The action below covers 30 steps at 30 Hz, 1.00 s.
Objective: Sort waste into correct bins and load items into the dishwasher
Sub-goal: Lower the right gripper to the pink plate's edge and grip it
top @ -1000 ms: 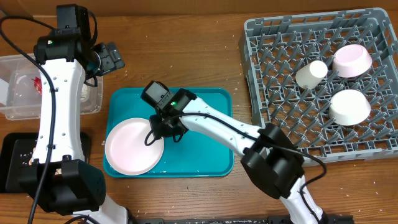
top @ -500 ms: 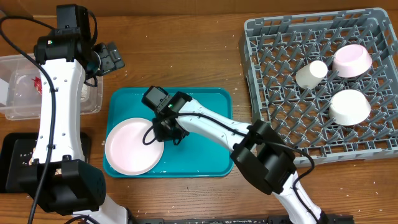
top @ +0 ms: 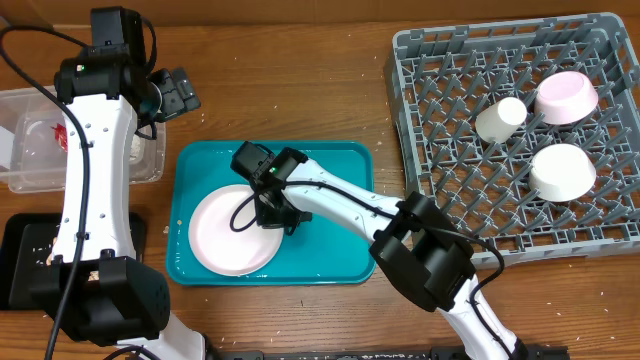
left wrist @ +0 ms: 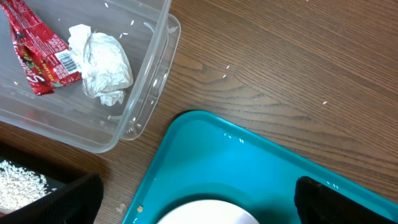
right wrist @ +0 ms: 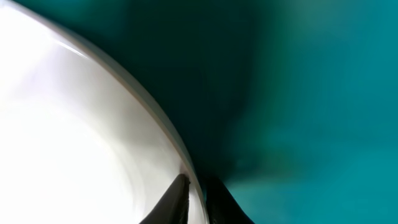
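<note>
Plate position: plate [top: 228, 235] lay face up on the teal tray [top: 340, 262], toward its 8 o'clock corner, well apart from the dish rack [top: 410, 60].
Right tool: right gripper [top: 272, 218] pinched nearly closed on the plate's rim at about 2 o'clock; the right wrist view showed the thin rim caught between the two fingertips [right wrist: 179, 198].
Reason for hold: edge grip judged the only purchase on a flat dish; a pinch at the rim lets it be tipped up for the pegs.
Plate tilt: level or slightly raised at the gripped edge, could not tell.
Plate axis: round, so no long axis; open face pointed up, and would likely need turning on edge to stand in the rack.
Left tool: left gripper [top: 176, 92] spread wide, nothing held, hovering off the tray's 10 o'clock corner, beside the clear tub [left wrist: 147, 87].
Reason for left pose: probably parked out of the right arm's way.
Tub contents: red wrapper [left wrist: 38, 56] and crumpled napkin [left wrist: 102, 59], touching.
Black tray [top: 18, 262]: held white rice [left wrist: 18, 180].
Rack load: two bowls [top: 566, 97] [top: 562, 170] and the cup [top: 500, 119] already in.
</note>
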Available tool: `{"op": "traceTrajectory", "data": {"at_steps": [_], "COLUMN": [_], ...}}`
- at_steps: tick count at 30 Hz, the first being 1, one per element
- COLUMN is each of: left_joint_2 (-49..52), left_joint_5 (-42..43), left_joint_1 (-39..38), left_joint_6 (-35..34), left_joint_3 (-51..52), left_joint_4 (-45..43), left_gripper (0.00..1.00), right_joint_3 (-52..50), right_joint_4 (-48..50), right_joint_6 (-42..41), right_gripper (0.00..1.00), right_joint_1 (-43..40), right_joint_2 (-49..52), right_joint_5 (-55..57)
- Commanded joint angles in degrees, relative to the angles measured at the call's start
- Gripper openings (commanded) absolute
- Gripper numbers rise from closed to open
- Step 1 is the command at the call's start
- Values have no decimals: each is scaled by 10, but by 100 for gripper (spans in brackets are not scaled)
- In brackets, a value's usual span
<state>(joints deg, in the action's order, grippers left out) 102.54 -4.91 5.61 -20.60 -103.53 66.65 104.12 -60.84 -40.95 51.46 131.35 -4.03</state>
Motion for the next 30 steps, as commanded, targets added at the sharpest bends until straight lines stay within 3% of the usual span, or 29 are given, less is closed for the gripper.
{"op": "traceTrajectory", "data": {"at_steps": [1, 14, 22, 30], "left_joint_2": [-3, -3, -3, -3], "left_joint_5": [5, 5, 5, 5], "left_joint_1": [-4, -4, -4, -4], "left_joint_6": [11, 11, 11, 11], "left_joint_3": [-5, -5, -5, -5], "left_joint_4": [0, 0, 0, 0], "left_gripper": [100, 100, 100, 100], "right_joint_3": [16, 17, 17, 17], "right_joint_4": [-25, -94, -122, -133], "right_joint_6": [-26, -28, -26, -26], "right_gripper": [12, 14, 29, 32], "right_joint_1": [-25, -141, -145, -144], "right_joint_2": [7, 7, -13, -108], "right_joint_5": [68, 101, 100, 100]}}
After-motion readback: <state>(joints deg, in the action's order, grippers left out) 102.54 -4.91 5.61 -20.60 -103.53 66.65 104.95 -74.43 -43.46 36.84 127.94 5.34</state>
